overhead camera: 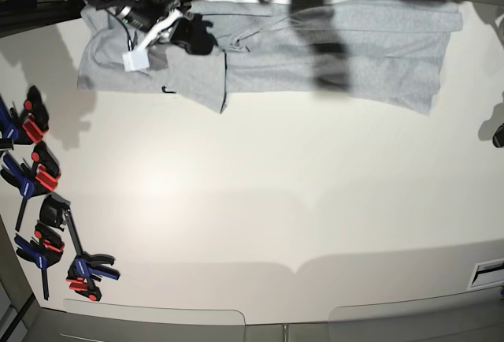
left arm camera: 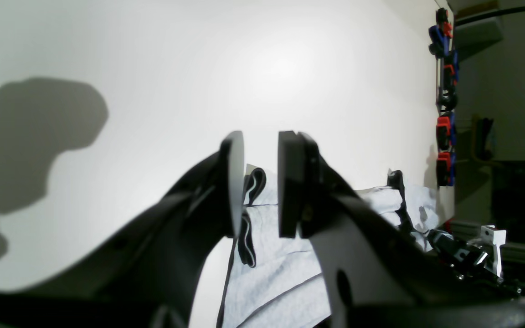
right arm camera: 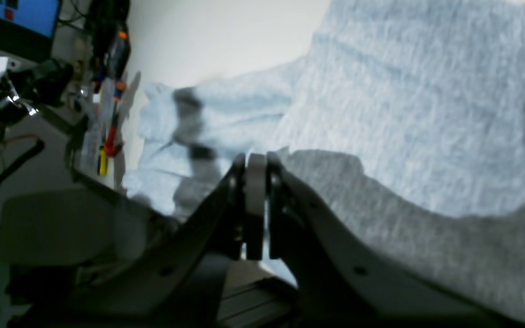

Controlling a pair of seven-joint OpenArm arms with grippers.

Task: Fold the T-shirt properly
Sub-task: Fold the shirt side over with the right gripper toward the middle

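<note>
The light grey T-shirt [overhead camera: 354, 50] lies spread along the far edge of the white table [overhead camera: 252, 200]. Its left part is folded over, with a dark seam [overhead camera: 226, 82] showing there. My right gripper [overhead camera: 195, 39] is well above that left part. In the right wrist view the right gripper [right arm camera: 255, 157] is shut, its tips over the T-shirt [right arm camera: 404, 114]; I cannot see cloth pinched between them. The left gripper [left arm camera: 260, 182] is open and holds nothing. Beyond its jaws the T-shirt [left arm camera: 280, 264] shows with its dark neck trim [left arm camera: 247, 246].
Several red, blue and black clamps [overhead camera: 35, 172] lie along the table's left edge; they also show as clamps [left arm camera: 445, 132] in the left wrist view. Cables and a blue screen [right arm camera: 16, 13] are off the table behind the right arm [overhead camera: 126, 3].
</note>
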